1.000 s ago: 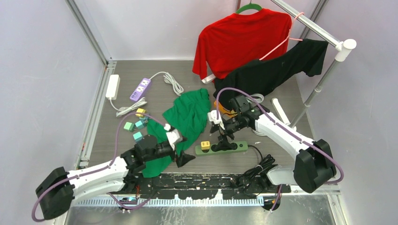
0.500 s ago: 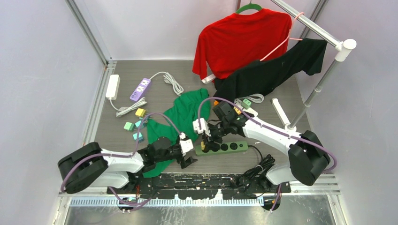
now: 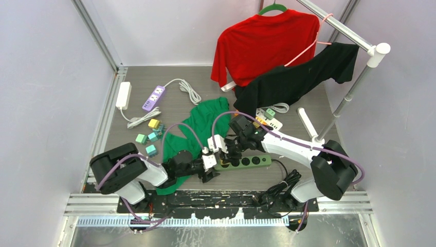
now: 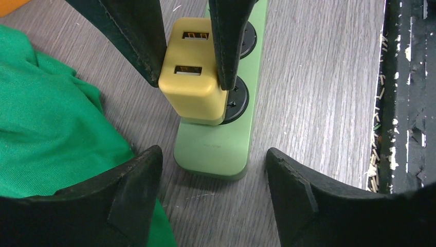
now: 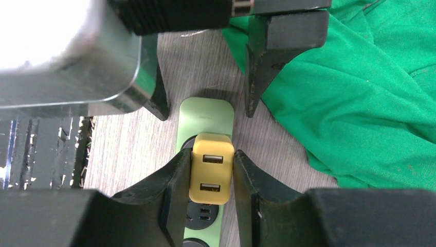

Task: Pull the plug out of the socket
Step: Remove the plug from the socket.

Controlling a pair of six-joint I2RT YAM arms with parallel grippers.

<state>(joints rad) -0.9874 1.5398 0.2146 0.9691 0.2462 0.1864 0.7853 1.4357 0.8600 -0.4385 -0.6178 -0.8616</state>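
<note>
**Plug gripped, not out yet**

Since a second ago: right gripper (image 5: 211, 167) went from wide to clamped on the yellow two-port USB plug (image 4: 191, 95), which is still seated in the green plastic power strip (image 3: 254, 161). The left gripper (image 4: 212, 164) moved in and straddles the strip's end, jaws narrowed but apart, no contact.

Table (image 3: 149, 74): grey wood-grain top. Green cloth (image 3: 208, 126) lies crumpled at centre. Back left: white adapter (image 3: 123, 94), purple power strip (image 3: 153, 98) near it, white cable (image 3: 189, 91) coiled just right of the strip. Yellow block (image 3: 153, 123) and teal blocks (image 3: 141, 138) sit by the cloth's left edge. Back right: red T-shirt (image 3: 265, 43) on green hanger (image 3: 272, 7) and black garment (image 3: 303, 74) hang from metal rail (image 3: 339, 28).
</note>
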